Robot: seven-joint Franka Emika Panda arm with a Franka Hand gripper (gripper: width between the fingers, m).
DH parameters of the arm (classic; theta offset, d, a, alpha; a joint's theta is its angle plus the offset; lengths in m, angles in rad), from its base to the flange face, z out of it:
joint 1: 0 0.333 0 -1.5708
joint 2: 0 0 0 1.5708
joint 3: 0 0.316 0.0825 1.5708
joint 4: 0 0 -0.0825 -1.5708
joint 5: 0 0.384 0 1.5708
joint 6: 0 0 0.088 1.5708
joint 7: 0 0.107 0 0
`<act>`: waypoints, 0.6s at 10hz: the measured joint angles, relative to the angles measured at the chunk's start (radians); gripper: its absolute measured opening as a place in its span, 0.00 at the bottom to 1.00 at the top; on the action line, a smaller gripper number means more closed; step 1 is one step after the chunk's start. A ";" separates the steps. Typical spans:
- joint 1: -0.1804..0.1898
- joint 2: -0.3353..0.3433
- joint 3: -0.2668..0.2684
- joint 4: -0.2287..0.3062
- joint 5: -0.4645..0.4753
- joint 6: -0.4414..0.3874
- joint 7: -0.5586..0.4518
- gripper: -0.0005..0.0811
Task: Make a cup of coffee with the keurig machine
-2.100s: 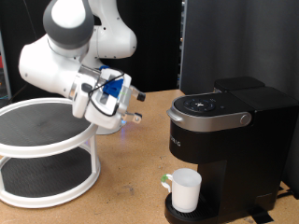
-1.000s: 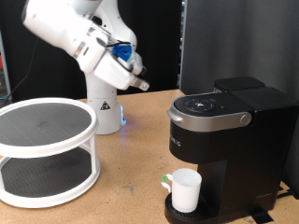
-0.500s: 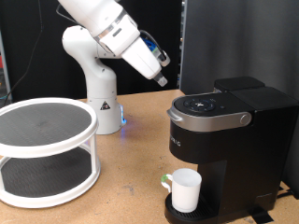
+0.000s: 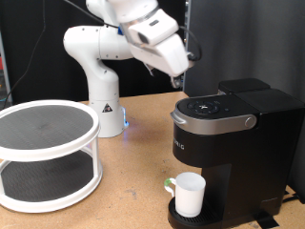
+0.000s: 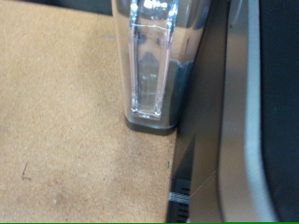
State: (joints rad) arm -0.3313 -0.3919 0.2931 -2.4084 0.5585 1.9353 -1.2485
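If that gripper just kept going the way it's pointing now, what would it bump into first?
Probably the keurig machine. The gripper hangs above it, aimed down towards its top at the exterior view's right. The wrist view looks down along the machine's side to the wooden table, so depth is unclear; it might pass beside it.

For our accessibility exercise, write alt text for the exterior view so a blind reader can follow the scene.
A white robot arm's gripper hangs in the air just above the black keurig machine, holding nothing. A white cup already stands on the machine's drip tray. At the view's left, a round two-tier stand sits on the wooden table.
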 joint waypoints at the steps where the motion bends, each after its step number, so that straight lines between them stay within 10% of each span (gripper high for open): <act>1: 0.000 0.001 0.027 0.030 -0.031 -0.003 0.035 0.99; 6: -0.003 0.059 0.091 0.164 -0.065 -0.051 0.189 0.99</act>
State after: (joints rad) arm -0.3343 -0.3332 0.3842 -2.2441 0.4935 1.8844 -1.0599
